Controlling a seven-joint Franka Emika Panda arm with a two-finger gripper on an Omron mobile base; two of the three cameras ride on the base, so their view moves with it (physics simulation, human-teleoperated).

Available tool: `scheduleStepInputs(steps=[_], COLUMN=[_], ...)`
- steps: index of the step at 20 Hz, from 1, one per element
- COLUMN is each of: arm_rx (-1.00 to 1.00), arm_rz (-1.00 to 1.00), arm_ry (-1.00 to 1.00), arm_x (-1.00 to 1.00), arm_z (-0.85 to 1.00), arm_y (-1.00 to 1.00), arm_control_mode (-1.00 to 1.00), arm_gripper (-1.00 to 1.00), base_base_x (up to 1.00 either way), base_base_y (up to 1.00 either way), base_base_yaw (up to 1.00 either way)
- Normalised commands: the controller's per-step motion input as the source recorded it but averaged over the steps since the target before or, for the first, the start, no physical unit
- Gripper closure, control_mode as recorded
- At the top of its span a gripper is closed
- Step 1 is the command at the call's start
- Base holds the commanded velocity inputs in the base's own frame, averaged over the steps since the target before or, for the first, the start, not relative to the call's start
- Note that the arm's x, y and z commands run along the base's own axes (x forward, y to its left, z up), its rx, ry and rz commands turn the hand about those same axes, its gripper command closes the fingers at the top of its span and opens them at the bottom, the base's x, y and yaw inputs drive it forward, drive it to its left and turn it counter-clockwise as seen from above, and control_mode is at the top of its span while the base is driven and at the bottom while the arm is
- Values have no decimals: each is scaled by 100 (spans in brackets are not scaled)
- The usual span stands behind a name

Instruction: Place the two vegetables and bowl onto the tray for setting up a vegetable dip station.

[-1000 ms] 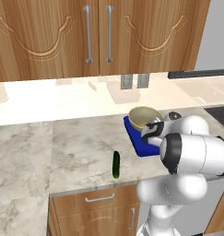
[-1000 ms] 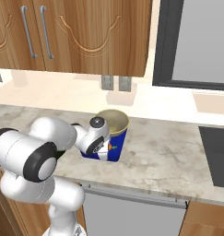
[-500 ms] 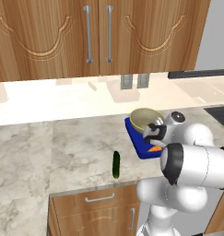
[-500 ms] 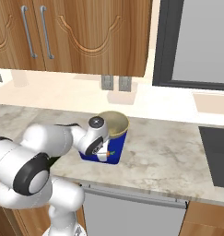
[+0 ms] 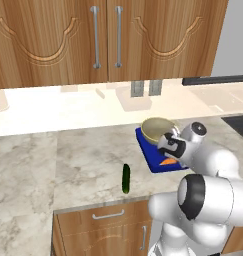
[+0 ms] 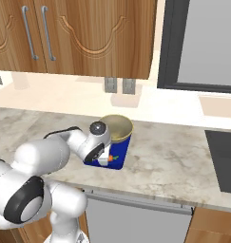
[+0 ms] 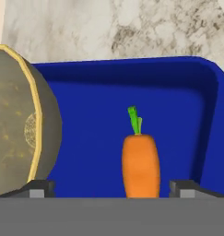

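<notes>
From my remote station, the hand view looks down into the tray (image 7: 132, 87), a deep blue rectangle with a low rim, resting on the marbled counter (image 7: 145, 27). A small orange carrot (image 7: 140, 165) with a short green stalk lies flat on the tray floor, stalk pointing away from the camera. The gripper (image 7: 111, 188) hangs above it with its two dark fingertips (image 7: 39, 188) spread wide, one on each side of the carrot and clear of it, so I read the jaws as released and holding nothing. The bowl (image 7: 16, 124), tan with a paler rim and olive-brown inside, sits on the tray just beside the carrot. In the left base view the bowl (image 5: 155, 129) occupies the far part of the tray (image 5: 149, 152), the carrot (image 5: 167, 161) lies on the near part, and the gripper (image 5: 169, 150) hangs over the carrot. The cucumber (image 5: 126, 178), slim and dark green, lies on the counter (image 5: 68, 165) to the tray's left, near the front edge and apart from the tray. The right base view shows the bowl (image 6: 117, 128) and carrot (image 6: 110, 157) on the tray (image 6: 120, 159).
</notes>
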Motion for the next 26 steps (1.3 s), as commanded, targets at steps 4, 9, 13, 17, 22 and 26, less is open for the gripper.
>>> scheduleStepInputs(steps=[4,9,13,17,22,26], arm_rx=[5,0,-2,-4,-4,-3], arm_rz=[0,0,6,12,28,33], arm_ry=[2,12,14,10,11,8], arm_x=[-9,-14,-17,-25,-15,-14], arm_z=[30,38,38,21,-2,-18], arm_y=[30,38,37,29,37,47], arm_control_mode=[-100,-100,-100,-100,-100,-100], arm_gripper=[-100,-100,-100,-100,-100,-100], base_base_x=[0,0,0,0,0,0], base_base_y=[0,0,0,0,0,0], base_base_yaw=[0,0,0,0,0,0])
